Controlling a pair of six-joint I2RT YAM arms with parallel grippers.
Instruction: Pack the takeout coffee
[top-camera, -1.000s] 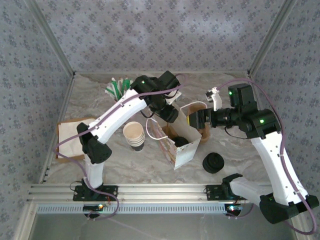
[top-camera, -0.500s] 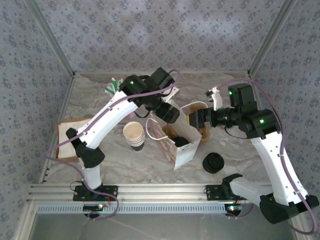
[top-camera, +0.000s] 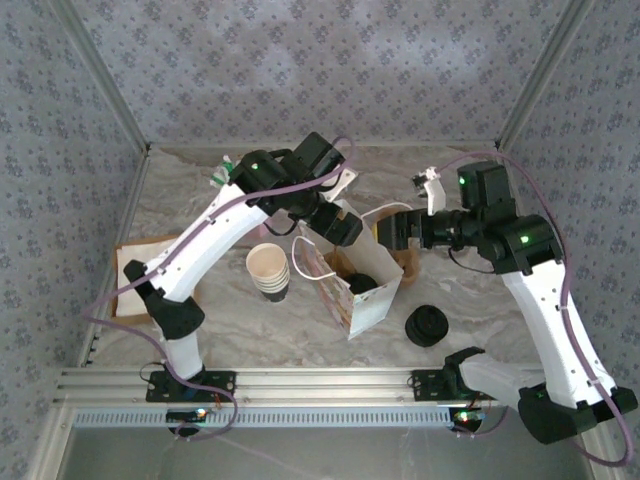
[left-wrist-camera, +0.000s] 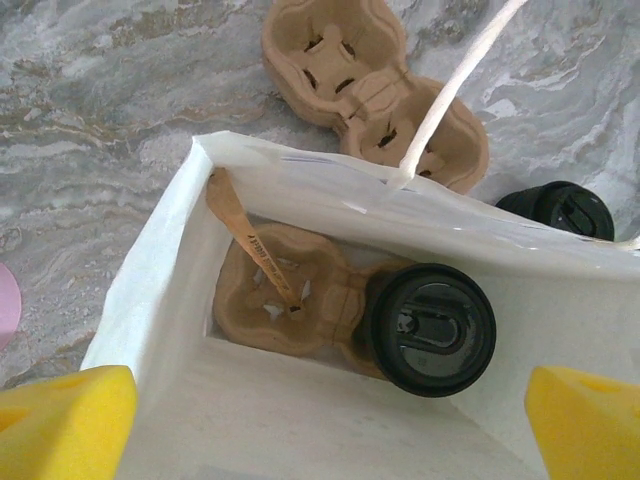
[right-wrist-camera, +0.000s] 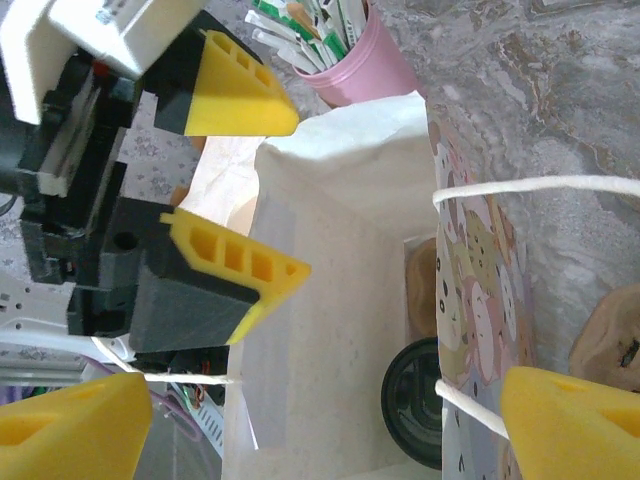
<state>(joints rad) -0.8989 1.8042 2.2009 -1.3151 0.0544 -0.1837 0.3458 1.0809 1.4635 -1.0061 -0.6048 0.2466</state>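
The takeout coffee (left-wrist-camera: 430, 328), a cup with a round black lid, stands in a brown cardboard carrier (left-wrist-camera: 275, 300) at the bottom of the open white paper bag (left-wrist-camera: 150, 300). A wooden stirrer (left-wrist-camera: 248, 240) leans in the carrier's other slot. My left gripper (left-wrist-camera: 325, 440) hovers open above the bag's mouth, nothing between its yellow fingers (left-wrist-camera: 60, 420). From above, the left gripper (top-camera: 340, 228) is over the bag's (top-camera: 368, 305) far end and the coffee (top-camera: 362, 285) shows inside. My right gripper (right-wrist-camera: 320, 430) is open, its fingers either side of the bag's (right-wrist-camera: 330, 300) top.
A stack of lidless cups (top-camera: 268, 270) stands left of the bag and a stack of black lids (top-camera: 428, 325) to its right. Spare carriers (left-wrist-camera: 370, 100) lie behind the bag. A pink holder of sticks (right-wrist-camera: 355, 60) stands at the back left, brown paper (top-camera: 135, 275) at far left.
My left gripper's jaws have spread wider and the arm has lifted and drawn back from the bag. The right gripper shifted slightly. The coffee stayed in the bag.
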